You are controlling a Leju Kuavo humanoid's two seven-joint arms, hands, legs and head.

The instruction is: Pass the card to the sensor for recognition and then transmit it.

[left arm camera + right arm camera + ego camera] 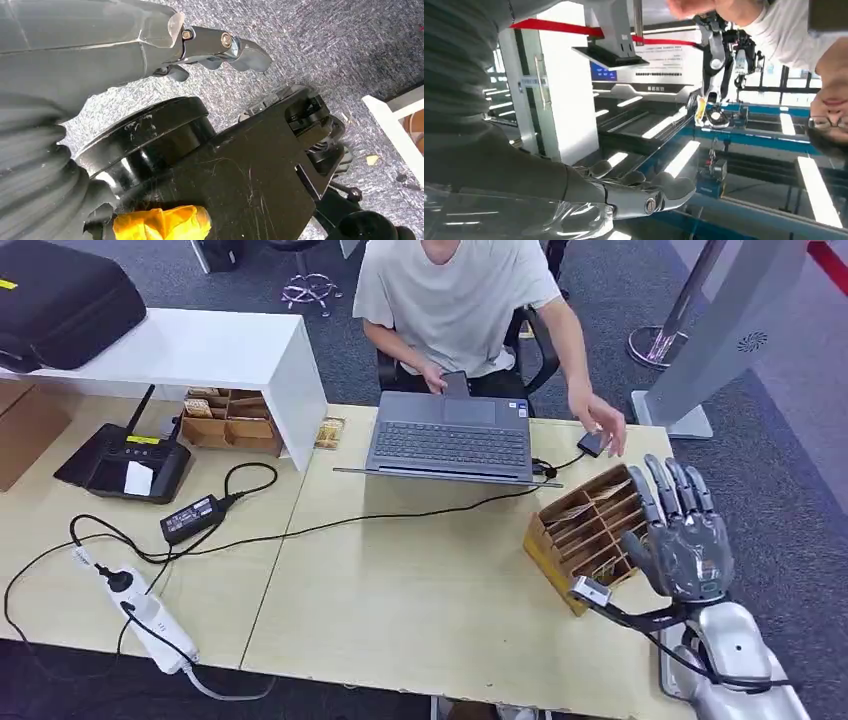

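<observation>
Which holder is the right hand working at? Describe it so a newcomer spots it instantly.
Start at the open laptop in the middle of the wooden desk. Toward the desk's right edge, beside the raised right hand, lies a slotted cardboard holder. Unlike the upright box under the white shelf, this one lies tilted, dividers facing the hand.

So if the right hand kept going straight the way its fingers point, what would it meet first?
Probably the person's hand, which holds a small dark object near the table edge. The right hand points that way beside the wooden organizer, though heights are unclear.
</observation>
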